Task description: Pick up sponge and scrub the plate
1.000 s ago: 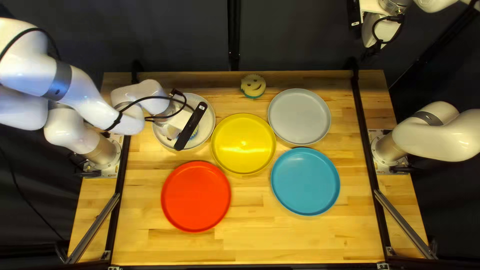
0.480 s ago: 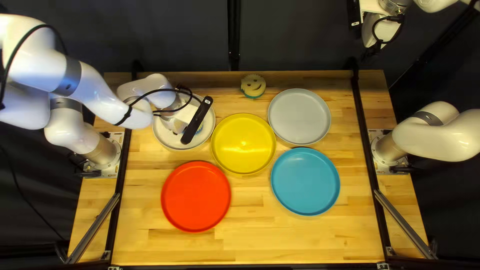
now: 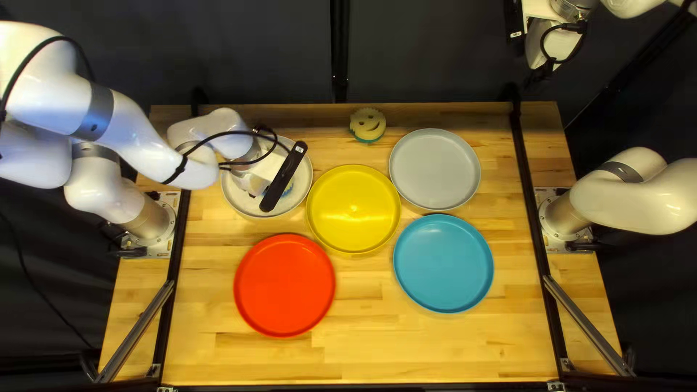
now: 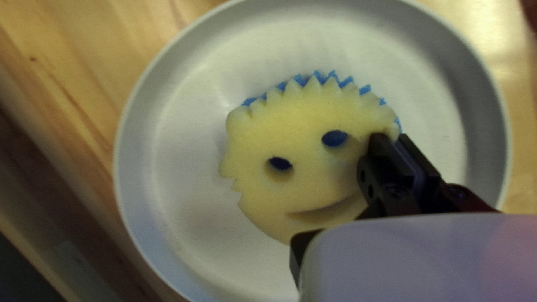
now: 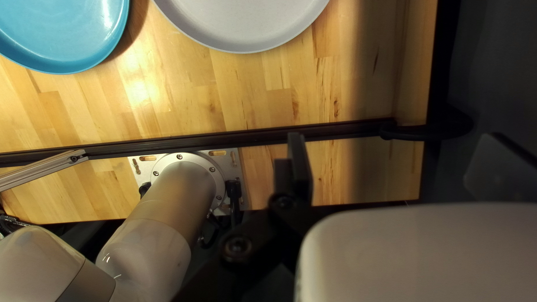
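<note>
The relation that matters here is how the sponge (image 4: 302, 184) sits off to one side of my left gripper (image 4: 394, 137). I have its fingers drawn narrow on the edge of the sponge, one over the yellow smiling face, the other at the outer rim, so I read it as a pinch on the margin rather than a grip through the middle. The broad, roundish body spreads from that pinch across the middle of the off-white plate (image 4: 184, 179), with the blue layer underneath, toward the dish. I can't pick out a clear long axis, and I can't tell whether the whole underside touches.

My left arm (image 3: 145, 145) is plainly the nearer one, already reaching over that plate. My right arm (image 3: 617, 196) is well apart at the other side of the table, its right gripper (image 5: 391, 145) standing wide with nothing between the fingers. A second sponge (image 3: 367, 125) lies near the table's far edge; I see no call for it.

I judge the pick-up done and the scrubbing at hand. The next stroke wants light downward pressure and a short sweep inside the rim — with the grip so far off-centre, the free side could drag, fold or twist out, and a hard push might slide the plate.
</note>
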Action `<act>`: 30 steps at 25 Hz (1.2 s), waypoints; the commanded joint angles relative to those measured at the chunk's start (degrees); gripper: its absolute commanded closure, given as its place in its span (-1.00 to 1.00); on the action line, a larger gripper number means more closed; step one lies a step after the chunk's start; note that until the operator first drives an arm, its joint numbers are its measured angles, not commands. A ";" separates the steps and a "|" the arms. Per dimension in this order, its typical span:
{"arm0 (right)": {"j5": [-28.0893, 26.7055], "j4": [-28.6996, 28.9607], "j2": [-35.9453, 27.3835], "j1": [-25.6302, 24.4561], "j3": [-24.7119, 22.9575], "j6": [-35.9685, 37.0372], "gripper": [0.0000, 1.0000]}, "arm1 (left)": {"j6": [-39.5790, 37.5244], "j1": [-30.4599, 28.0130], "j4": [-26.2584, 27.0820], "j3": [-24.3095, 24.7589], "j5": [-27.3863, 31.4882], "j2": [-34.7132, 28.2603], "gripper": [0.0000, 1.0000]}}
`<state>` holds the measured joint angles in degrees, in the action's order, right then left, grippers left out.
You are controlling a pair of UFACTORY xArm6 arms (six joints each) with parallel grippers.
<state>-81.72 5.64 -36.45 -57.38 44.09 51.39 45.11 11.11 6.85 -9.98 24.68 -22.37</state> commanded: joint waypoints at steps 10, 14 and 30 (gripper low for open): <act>0.00 0.00 0.00 0.00 0.00 0.00 -1.00 | 15.43 12.84 4.18 -8.10 0.51 10.05 1.00; 0.00 0.00 0.00 0.00 0.00 0.00 -1.00 | 16.33 13.82 3.76 -9.15 1.65 10.22 1.00; 0.00 0.00 0.00 0.00 0.00 0.00 -1.00 | 1.61 2.73 1.33 6.83 6.05 -10.03 1.00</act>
<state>-81.72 5.64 -36.45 -57.38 44.09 51.39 47.13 13.94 8.14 -3.42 30.22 -31.79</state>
